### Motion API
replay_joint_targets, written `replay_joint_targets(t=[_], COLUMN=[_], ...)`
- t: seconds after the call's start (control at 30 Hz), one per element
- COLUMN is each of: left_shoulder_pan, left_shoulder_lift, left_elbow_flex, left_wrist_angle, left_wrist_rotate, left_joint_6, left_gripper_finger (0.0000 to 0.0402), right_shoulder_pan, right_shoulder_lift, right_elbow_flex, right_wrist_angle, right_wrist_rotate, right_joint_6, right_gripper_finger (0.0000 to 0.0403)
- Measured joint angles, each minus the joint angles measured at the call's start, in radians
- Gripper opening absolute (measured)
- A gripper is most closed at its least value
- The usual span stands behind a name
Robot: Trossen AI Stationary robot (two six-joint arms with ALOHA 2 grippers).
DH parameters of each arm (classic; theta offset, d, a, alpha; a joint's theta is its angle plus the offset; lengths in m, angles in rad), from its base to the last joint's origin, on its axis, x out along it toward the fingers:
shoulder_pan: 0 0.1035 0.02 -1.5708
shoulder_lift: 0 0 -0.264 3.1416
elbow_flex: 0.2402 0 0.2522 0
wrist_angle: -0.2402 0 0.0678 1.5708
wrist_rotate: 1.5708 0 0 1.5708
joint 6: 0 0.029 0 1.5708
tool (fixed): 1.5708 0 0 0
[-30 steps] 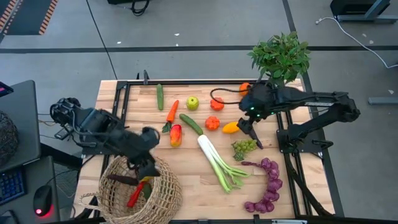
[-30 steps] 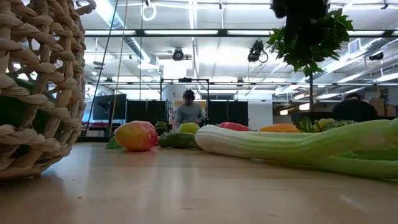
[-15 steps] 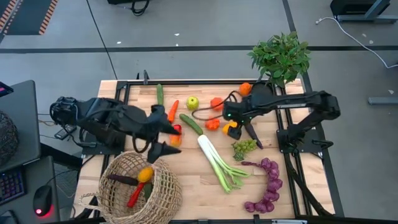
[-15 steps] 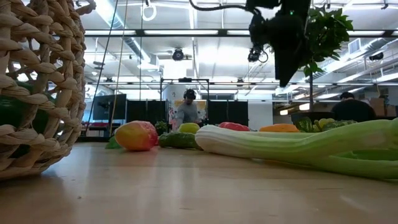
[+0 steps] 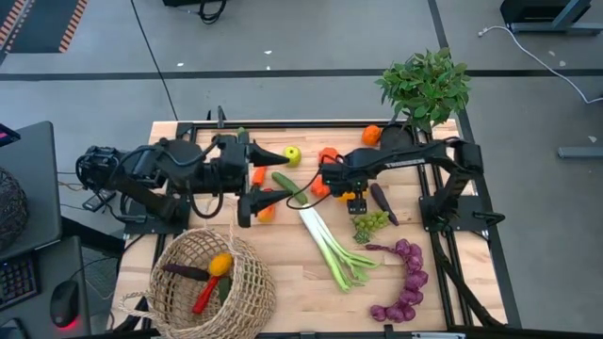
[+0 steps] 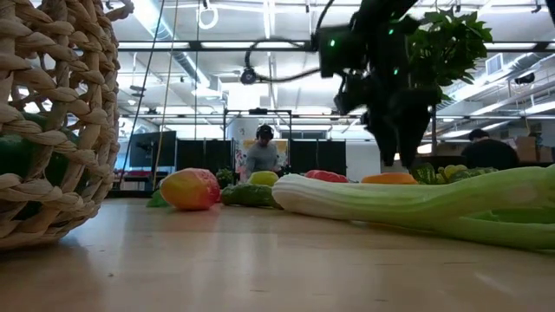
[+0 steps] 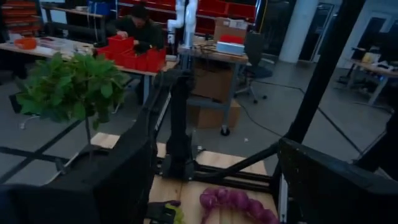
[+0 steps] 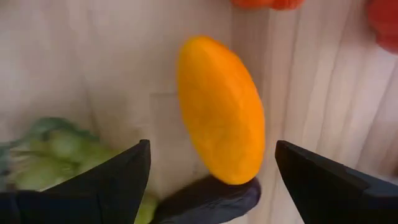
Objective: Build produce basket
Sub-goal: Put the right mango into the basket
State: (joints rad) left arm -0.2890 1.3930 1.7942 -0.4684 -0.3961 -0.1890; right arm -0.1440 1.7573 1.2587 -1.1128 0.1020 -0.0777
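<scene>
Loading basket [image 5: 259, 282], partway done. It sits at the near-left corner of the table [image 5: 283, 301] with a yellow piece, a red chilli and a dark aubergine inside. Most produce is not yet in: leek [image 5: 330, 245], a string of purple onions [image 5: 407, 282], green grapes [image 5: 369, 222], cucumber [image 5: 289, 186], apple [image 5: 292, 155] and orange [image 5: 371, 134] all lie on the table.

My right gripper [image 5: 351, 195] hangs over the yellow pepper [image 8: 221, 118], fingers [image 8: 118, 180] spread wide with the pepper centred in the gap and nothing pinched. A second aubergine [image 8: 205, 199] touches the pepper's end, and the green grapes are just beside it. In the low view the same gripper [image 6: 390, 143] is above the table behind the leek, not down at fruit level.

My left gripper [image 5: 259, 179] is out over the table's middle-left near the carrot [image 5: 258, 175], jaws apart and empty. Its wrist view looks level across the table at the plant [image 7: 68, 87], so it isn't lined up on anything that I can confirm.

My read is that the step in hand is the right arm's pick of the pepper. The next move calls for:
- a straight descent, keeping the pepper centred
- closing across its short axis, since it's smooth and oval and likely to squirt out if off-centre
- watching the aubergine and grapes, which could get nudged or clipped
- carrying across to the basket, with the left arm kept clear of that path

No brands, labels or readable writing anywhere in view.
</scene>
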Motion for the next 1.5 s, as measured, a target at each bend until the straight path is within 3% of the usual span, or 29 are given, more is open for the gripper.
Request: replay_joint_targets(t=[0.33, 0.67, 0.77, 0.97, 1.1, 1.3, 1.5], left_shoulder_pan=[0.0, -0.037, -0.042, -0.032, -0.028, -0.029, -0.017], left_shoulder_lift=[0.0, 0.0, 0.0, 0.0, 0.0, 0.0, 0.001], left_elbow_flex=[0.0, 0.0, 0.0, -0.001, -0.001, -0.001, -0.001], left_wrist_angle=[-0.1, -0.157, -0.181, -0.195, -0.196, -0.187, -0.097], left_wrist_rotate=[-0.082, -0.096, -0.116, -0.252, -0.255, -0.254, -0.253], left_joint_6=[-0.109, -0.285, -0.308, -0.432, -0.46, -0.506, -0.499], left_gripper_finger=[0.0355, 0.0355, 0.0355, 0.0355, 0.0355, 0.0355, 0.0355], right_shoulder_pan=[-0.064, -0.061, -0.06, -0.059, -0.058, -0.051, -0.032], right_shoulder_lift=[0.063, 0.134, 0.136, 0.136, 0.135, 0.076, -0.071], right_elbow_flex=[0.0, -0.002, -0.002, -0.002, -0.002, 0.007, 0.075], right_wrist_angle=[0.081, 0.08, 0.078, 0.088, 0.076, 0.004, 0.078], right_wrist_rotate=[-0.1, -0.098, -0.101, -0.103, -0.098, -0.11, -0.225], right_joint_6=[-0.065, -0.163, -0.162, -0.162, -0.153, -0.134, 0.089], right_gripper_finger=[0.0347, 0.0343, 0.0317, 0.0229, 0.0222, 0.0222, 0.0229])
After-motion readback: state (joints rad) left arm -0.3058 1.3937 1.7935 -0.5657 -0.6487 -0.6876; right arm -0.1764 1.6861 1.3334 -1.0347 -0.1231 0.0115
